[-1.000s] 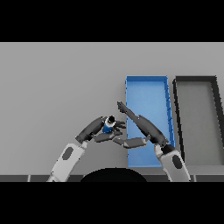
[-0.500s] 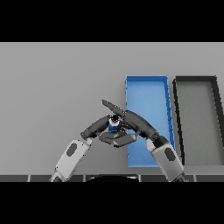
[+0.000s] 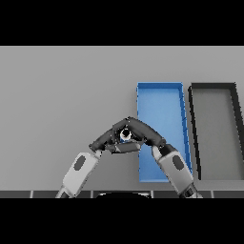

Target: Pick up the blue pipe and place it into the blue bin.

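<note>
My hands (image 3: 127, 136) are dark, my arms white and grey; blue pipe (image 3: 126, 136), blue bin (image 3: 162, 93), black bin (image 3: 213, 86), grey table (image 3: 62, 95).

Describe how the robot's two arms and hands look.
Both arms have white and grey forearm shells, each bearing a dark oval marking. The left hand and right hand are dark grey to black, with slim fingers and a thumb. No cables show.
</note>
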{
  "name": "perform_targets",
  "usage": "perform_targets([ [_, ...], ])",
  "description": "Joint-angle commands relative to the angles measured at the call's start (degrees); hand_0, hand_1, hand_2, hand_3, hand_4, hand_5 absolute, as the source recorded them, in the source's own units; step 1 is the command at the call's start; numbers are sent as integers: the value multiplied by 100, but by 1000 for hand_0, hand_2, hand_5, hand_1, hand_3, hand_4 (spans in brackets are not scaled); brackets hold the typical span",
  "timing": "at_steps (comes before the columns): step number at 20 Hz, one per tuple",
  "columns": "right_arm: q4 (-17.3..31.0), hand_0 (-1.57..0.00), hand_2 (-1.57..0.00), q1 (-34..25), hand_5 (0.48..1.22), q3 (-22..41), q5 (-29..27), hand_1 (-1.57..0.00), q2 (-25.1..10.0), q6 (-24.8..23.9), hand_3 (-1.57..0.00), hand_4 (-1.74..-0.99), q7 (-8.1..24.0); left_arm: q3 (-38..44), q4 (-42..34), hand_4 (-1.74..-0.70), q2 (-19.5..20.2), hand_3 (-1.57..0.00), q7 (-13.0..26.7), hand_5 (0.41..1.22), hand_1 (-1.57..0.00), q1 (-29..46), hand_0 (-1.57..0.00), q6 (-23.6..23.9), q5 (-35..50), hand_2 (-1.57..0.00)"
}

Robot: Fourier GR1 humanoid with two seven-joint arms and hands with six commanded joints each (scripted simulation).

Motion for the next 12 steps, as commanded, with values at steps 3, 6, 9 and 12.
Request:
perform_targets([
  [3, -60, -1413, -1418, 24, 996, 78, 203, -1417, 29, -2, -1350, -1474, -195, 52, 32, -1717, -24, -1372, -151, 1221, -1571, -61, -1571, 23, -74, -1549],
  [6, -60, -1490, -1492, 77, 1106, 87, 332, -1492, 104, 63, -1458, -1485, -268, 66, 105, -1729, -67, -1417, -245, 1221, -1571, -110, -1571, 106, -172, -1551],
  [9, -155, -1530, -1531, 276, 1162, 9, 111, -1531, 367, 67, -1513, -1492, -103, 66, 115, -1735, -81, -1434, -299, 1221, -1571, -124, -1571, 86, -174, -1561],
  [12, -164, -1550, -1550, 335, 1191, -70, 140, -1550, 514, 123, -1541, -1495, -103, 43, 60, -1734, -74, -1264, -370, 1221, -1571, -55, -1571, 154, -197, -1566],
])
